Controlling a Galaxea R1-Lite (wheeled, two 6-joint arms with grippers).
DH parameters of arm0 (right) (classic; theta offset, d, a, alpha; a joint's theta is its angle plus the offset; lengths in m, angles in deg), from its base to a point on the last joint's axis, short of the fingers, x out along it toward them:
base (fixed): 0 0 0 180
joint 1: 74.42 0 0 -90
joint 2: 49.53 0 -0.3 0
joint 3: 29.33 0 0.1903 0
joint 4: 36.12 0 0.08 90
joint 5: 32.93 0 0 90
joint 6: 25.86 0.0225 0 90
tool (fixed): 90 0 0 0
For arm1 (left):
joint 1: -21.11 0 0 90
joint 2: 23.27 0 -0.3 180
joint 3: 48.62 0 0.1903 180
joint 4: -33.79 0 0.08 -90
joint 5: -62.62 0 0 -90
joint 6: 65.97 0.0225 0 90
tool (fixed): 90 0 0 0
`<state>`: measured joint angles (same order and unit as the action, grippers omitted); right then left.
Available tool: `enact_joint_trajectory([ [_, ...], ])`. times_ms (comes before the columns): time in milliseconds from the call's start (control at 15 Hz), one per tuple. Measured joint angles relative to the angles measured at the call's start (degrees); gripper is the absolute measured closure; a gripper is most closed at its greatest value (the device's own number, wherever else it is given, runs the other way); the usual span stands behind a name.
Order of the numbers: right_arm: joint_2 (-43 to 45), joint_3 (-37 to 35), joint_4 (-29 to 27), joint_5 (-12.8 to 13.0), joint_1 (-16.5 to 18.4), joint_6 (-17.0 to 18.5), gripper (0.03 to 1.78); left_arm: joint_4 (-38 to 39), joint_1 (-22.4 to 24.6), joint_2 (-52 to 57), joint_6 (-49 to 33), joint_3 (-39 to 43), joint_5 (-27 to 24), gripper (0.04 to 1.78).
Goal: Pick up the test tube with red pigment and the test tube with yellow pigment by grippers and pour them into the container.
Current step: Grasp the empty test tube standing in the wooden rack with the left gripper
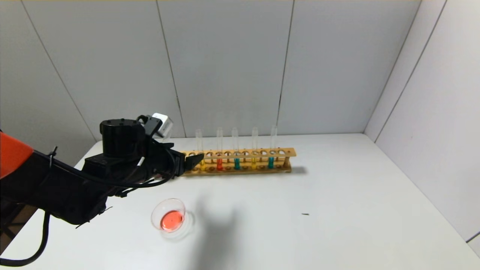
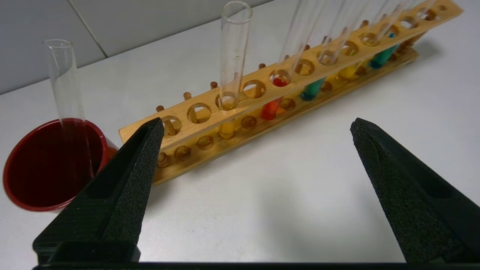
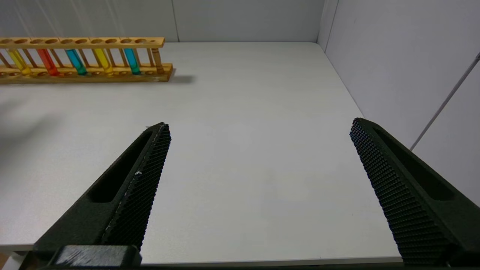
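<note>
Left end effector [image 1: 195, 160] wide, holding nothing, hovering at the left end of the wooden rack [image 1: 262, 153]. Red tube [image 1: 219, 164] and yellow tube [image 1: 202, 165] sit upright in the rack. Container [image 1: 168, 214] on the surface [image 1: 337, 210] near the rack holds red liquid. Only the left wrist view shows the dark red cup [image 2: 22, 165] with an empty tube [image 2: 65, 78] inside. Right end effector [image 3: 258, 142] appears only in its own view: wide, well apart from the rack.

Black left arm [image 1: 75, 183], orange shell, looped cables, white box, textured jaws
</note>
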<state>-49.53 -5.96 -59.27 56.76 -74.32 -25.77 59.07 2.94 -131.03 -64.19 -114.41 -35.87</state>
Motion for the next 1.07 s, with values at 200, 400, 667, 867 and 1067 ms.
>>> enact_joint_trajectory([
  [200, 0.0, 0.0, 0.0, 0.0, 0.0, 0.0, 0.06, 0.1, 0.1, -5.6, -1.3, -5.1, 0.8, 0.07],
  [400, 0.0, 0.0, 0.0, 0.0, 0.0, 0.0, 0.06, -0.1, 0.3, -10.8, -1.8, -9.7, 1.5, 0.07],
  [667, 0.0, 0.0, 0.0, 0.0, 0.0, 0.0, 0.06, -0.4, 1.4, -14.2, -3.4, -13.1, 1.5, 0.07],
  [867, 0.0, 0.0, 0.0, 0.0, 0.0, 0.0, 0.06, -0.6, 1.7, -15.8, -3.4, -15.4, 1.6, 0.07],
  [1067, 0.0, 0.0, 0.0, 0.0, 0.0, 0.0, 0.06, -0.9, 1.7, -16.3, -3.2, -16.5, 1.6, 0.07],
])
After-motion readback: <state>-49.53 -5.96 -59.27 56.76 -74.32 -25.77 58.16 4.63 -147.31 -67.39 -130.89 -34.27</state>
